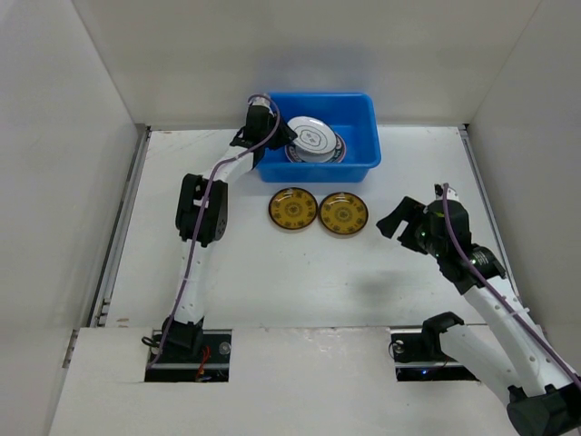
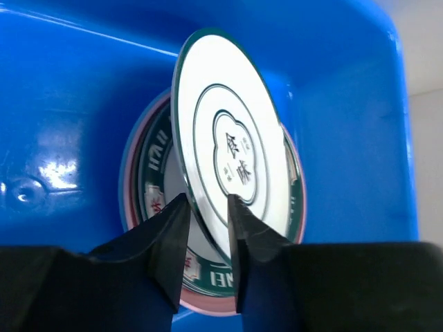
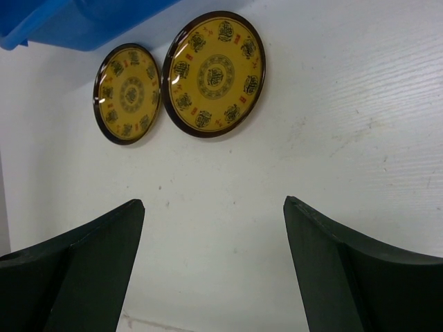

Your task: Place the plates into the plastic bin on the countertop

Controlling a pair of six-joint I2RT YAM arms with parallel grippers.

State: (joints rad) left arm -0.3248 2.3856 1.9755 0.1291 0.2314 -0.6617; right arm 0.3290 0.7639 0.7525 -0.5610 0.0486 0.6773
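The blue plastic bin stands at the back of the white countertop. My left gripper reaches into it and is opening to let go of the rim of a white plate with a centre mark, tilted on edge. Under it in the bin lie a green-rimmed plate and a pink plate. The tilted plate also shows in the top view. Two small amber patterned plates lie side by side in front of the bin. My right gripper is open and empty, right of them.
White walls enclose the countertop on three sides. In the right wrist view the two amber plates lie ahead of my right gripper, with a corner of the bin at the upper left. The bin's inner wall fills the left wrist view.
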